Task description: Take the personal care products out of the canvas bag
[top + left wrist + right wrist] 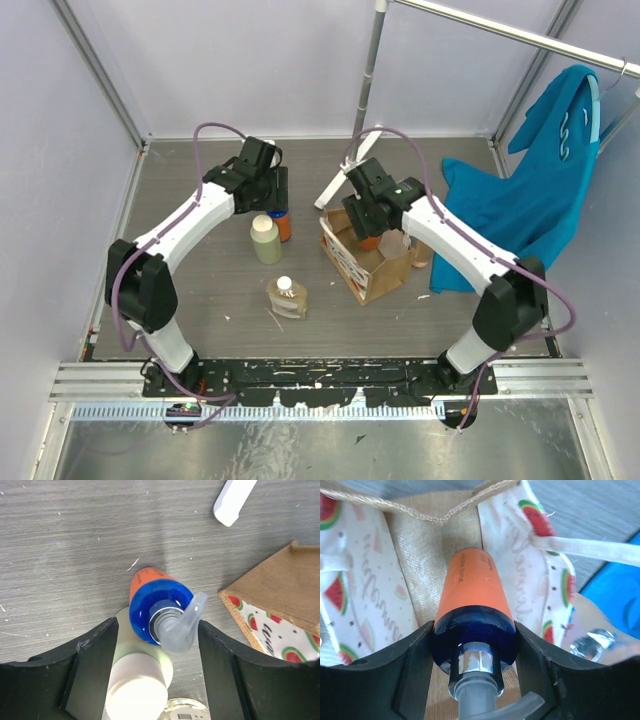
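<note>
**Right hand has a bottle in the bag; left hand stands wide over one on the table**

We start at the right gripper (472,647), and it is clamped. Both black fingers (410,680) press the rounded shoulder of the orange pump bottle with the dark navy shoulder (472,590), and the grey pump sits right at the palm. Past the fingertips the bottle runs down into the boxy tan canvas bag with the watermelon print (420,555), fabric walls close on either side. Off to the hand's outer side a pale pink bottle with a shiny top (587,630) peeks in, half hidden. Beyond it the white rope handle (590,547) crosses over the teal garment (617,580).

The risk, as I read it, is that curved, slick shoulder. If the bottle slips as it is raised, it drops back in. The bag also looks light, so a snag on the handle or rim could drag or tip it.

Over to the left gripper (157,627), and the jaws stand wide, gripping nothing. The orange bottle with the bright blue collar (147,587) stands upright between the fingers on the grey table (75,540), its translucent spout close to one finger. Nearer the palm the pale yellow-green bottle with the white cap (137,685) crowds against it, with the squat amber bottle (287,297) just behind. A sideways swing on withdrawal could catch that spout and topple the cluster.
</note>
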Available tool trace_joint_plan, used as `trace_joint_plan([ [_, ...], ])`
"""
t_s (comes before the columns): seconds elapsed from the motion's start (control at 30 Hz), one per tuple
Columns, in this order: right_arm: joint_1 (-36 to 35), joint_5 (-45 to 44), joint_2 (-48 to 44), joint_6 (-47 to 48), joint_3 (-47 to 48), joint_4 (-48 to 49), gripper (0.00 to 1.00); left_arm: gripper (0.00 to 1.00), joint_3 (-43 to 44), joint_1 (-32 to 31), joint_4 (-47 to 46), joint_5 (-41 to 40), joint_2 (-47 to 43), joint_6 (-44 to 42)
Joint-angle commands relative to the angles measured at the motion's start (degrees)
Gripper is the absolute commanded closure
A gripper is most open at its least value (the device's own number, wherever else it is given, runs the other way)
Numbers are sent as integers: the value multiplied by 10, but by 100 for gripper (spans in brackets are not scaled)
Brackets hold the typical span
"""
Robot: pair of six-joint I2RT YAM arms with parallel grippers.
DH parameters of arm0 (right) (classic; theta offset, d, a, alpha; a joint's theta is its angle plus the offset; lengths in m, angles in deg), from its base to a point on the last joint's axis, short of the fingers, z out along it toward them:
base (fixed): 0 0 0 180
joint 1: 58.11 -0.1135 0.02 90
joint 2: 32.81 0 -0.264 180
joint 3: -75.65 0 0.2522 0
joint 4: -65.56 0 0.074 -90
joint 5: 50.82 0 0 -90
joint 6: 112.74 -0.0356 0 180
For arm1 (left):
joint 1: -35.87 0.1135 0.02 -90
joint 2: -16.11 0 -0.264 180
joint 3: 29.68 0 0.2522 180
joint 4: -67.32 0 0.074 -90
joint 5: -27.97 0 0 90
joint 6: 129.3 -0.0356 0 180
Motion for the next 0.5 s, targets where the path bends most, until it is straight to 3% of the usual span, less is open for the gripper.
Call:
trace_joint_plan([
  [0.0,3,-11,-54,-29,50,9,99,28,29,0,14,6,-38,13],
  [0.23,24,40,-61,-64,78,10,99,28,41,-3,24,17,-77,11],
  [0.47,27,29,-70,-71,138,0,99,28,54,-4,37,24,-112,8],
])
